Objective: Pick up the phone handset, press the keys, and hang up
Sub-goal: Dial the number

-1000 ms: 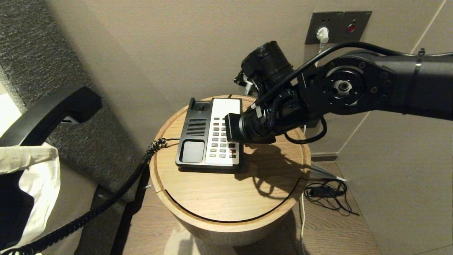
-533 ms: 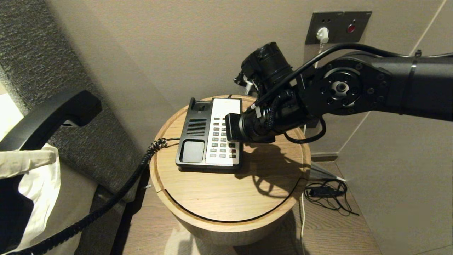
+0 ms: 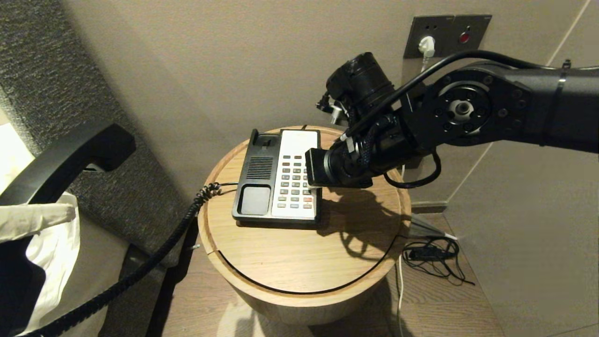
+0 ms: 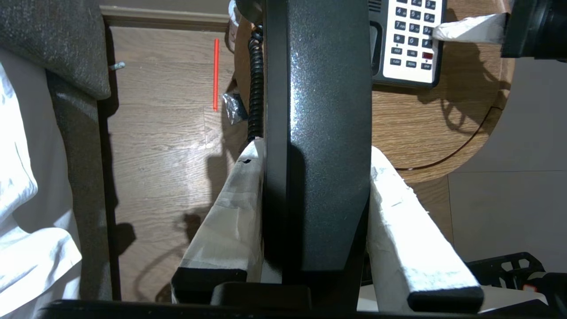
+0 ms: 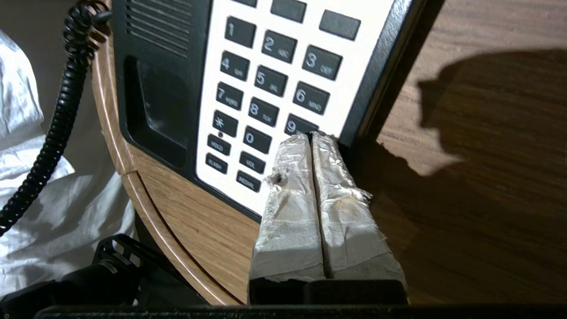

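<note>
Black phone handset (image 4: pixel 323 133) sits clamped in left tool (image 4: pixel 316 177); right tool (image 5: pixel 312 137), pressed together, touches keys (image 5: pixel 266 84).

The head view looks down from above on the round table (image 3: pixel 299 262); both wrist views (far closer) share the phone base (image 4: pixel 407 44) keypad (image 5: pixel 266 88).

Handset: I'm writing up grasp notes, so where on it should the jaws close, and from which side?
Across the handset's straight middle bar, as the left gripper does: one jaw on each long flat side, approaching from its back, clear of the cord.
</note>
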Motion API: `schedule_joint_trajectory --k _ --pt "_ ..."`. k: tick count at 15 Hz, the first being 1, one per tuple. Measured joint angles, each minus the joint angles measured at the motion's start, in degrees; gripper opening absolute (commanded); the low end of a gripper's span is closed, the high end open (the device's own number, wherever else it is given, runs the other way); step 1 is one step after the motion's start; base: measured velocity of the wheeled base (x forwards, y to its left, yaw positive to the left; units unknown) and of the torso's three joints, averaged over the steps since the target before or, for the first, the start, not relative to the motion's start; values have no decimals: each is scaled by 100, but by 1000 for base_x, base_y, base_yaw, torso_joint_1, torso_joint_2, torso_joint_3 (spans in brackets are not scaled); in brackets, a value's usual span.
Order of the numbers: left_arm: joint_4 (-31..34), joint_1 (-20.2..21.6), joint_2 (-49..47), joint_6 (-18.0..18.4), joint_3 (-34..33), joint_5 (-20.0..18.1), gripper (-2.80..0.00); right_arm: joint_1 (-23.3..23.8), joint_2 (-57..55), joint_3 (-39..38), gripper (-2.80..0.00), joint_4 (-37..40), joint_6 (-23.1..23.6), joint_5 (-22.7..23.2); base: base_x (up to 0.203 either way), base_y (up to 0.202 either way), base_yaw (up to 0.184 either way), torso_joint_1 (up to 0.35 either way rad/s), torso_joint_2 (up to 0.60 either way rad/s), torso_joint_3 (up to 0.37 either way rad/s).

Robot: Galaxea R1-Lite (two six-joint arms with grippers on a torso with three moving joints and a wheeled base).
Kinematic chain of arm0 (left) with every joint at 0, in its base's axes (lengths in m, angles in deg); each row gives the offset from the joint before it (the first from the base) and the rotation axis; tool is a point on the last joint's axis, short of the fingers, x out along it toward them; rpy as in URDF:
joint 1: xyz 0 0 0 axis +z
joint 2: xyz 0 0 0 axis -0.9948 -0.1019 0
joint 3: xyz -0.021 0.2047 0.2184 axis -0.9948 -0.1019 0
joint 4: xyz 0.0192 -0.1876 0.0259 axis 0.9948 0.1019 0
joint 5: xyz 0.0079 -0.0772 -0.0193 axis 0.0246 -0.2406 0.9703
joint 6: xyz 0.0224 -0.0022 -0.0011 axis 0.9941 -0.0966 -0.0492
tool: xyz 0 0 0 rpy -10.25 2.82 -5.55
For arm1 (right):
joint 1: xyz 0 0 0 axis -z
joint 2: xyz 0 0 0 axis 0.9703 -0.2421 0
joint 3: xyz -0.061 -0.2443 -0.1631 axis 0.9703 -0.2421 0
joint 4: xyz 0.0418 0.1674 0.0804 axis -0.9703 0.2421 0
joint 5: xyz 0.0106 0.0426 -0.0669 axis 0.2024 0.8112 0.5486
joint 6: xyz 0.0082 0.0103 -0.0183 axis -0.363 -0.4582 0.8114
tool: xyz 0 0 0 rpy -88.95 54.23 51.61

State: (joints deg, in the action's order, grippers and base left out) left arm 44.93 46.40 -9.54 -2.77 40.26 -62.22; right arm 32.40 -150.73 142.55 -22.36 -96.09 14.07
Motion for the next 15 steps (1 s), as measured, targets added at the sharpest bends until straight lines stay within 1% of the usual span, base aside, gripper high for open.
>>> schedule_joint_trajectory --k 7,15 --pt "-12 -1 0 -8 -40 -1 -280 2 -41 2 -280 26 -20 85 0 0 0 0 0 0" --pt "-11 0 38 -8 -127 -6 -280 0 -105 -10 -280 109 38 24 0 0 0 0 0 0"
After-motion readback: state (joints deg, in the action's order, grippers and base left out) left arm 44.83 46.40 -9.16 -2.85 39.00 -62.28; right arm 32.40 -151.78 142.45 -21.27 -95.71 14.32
